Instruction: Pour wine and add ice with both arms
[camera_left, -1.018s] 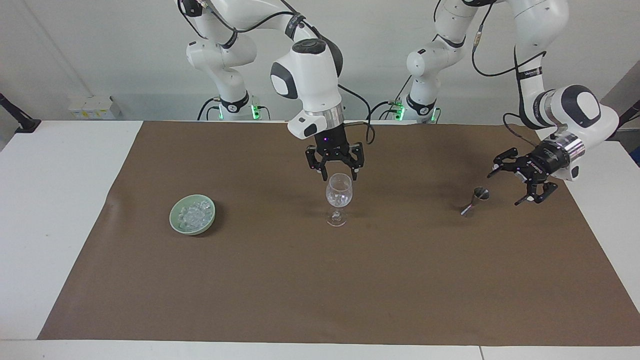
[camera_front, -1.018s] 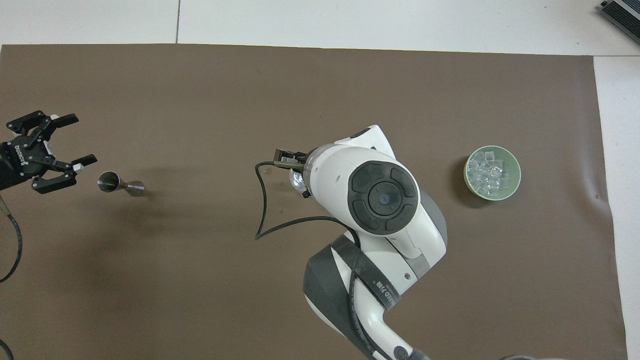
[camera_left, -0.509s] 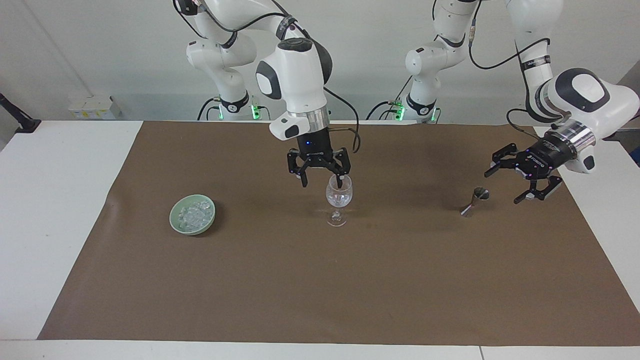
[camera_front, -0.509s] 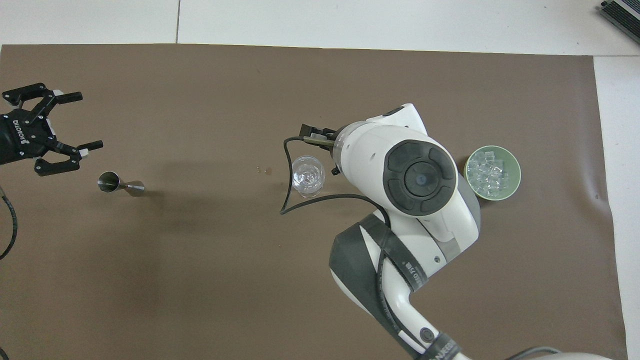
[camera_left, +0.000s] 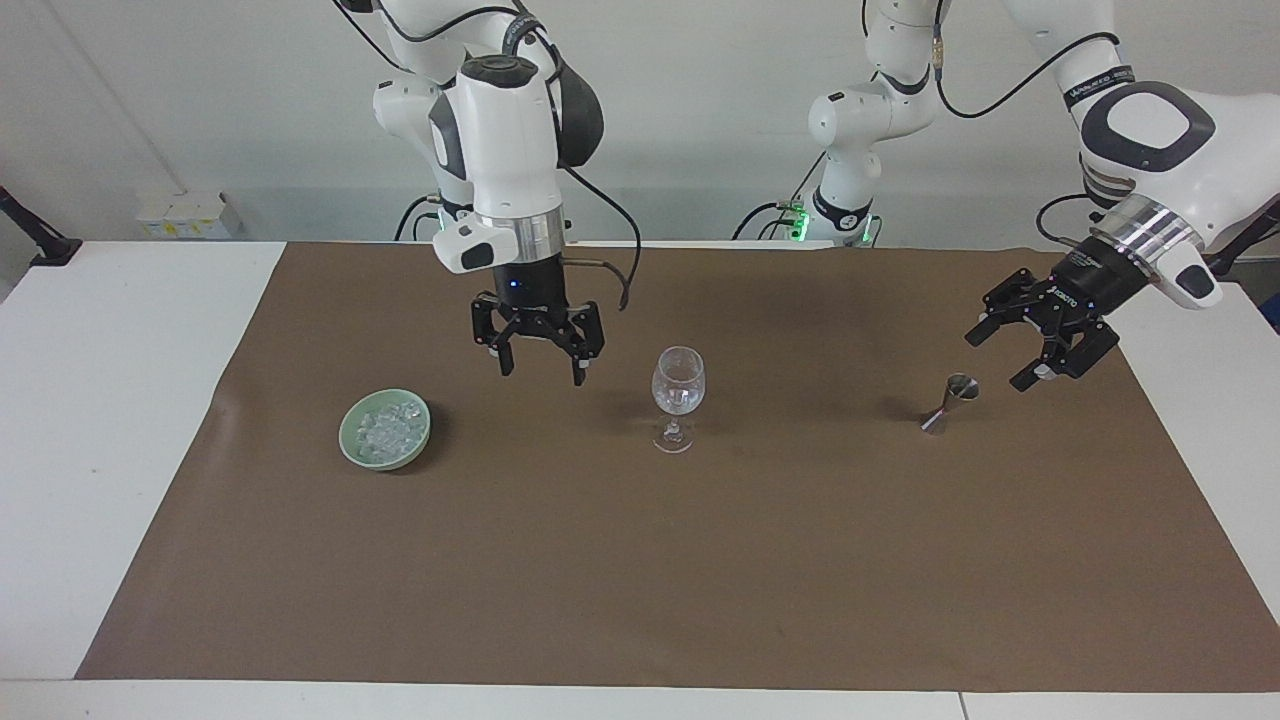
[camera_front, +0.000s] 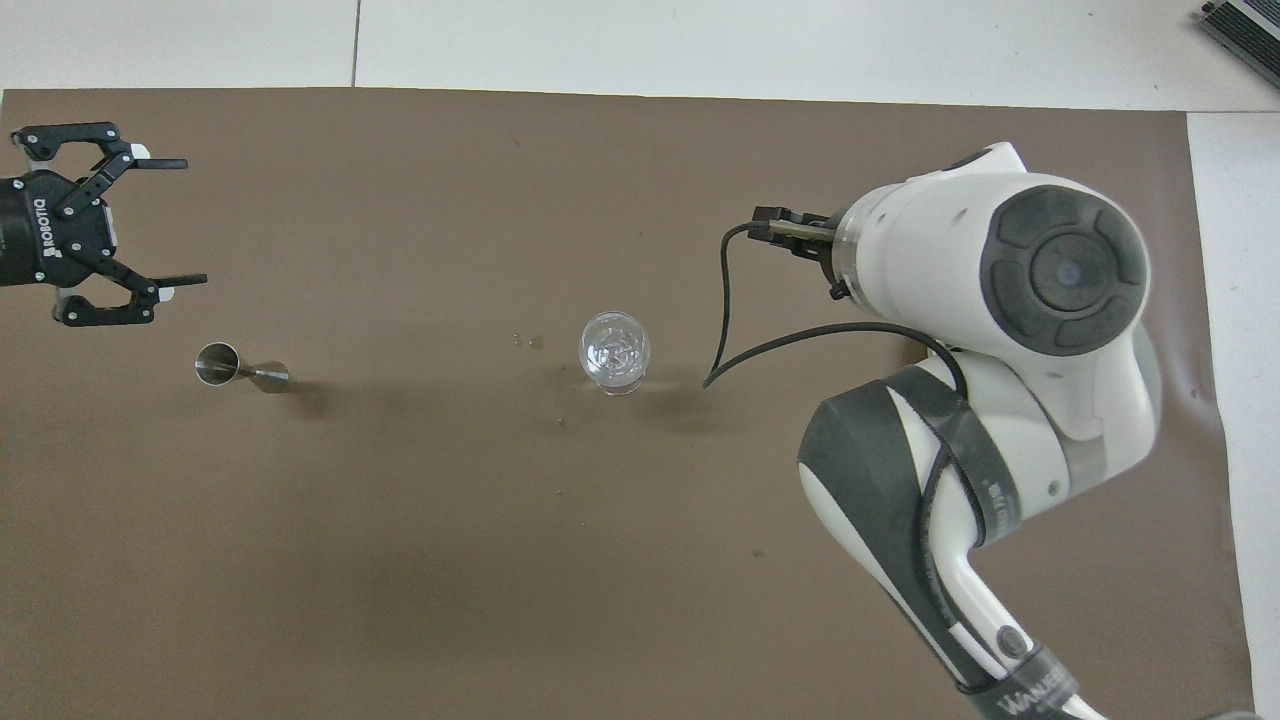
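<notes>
Facing view: right gripper (camera_left: 538, 354) hanging open and empty over the mat (camera_left: 640, 560), between bowl (camera_left: 385, 429) of ice (camera_left: 388, 431) and glass (camera_left: 678, 398). Left gripper (camera_left: 1012, 342) hovering open, empty, just beside the jigger (camera_left: 948, 402).

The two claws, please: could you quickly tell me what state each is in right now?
Left claw: open, holding nothing, up over the mat beside the jigger.
Right claw: open, holding nothing, between the wine glass and the ice bowl.
</notes>
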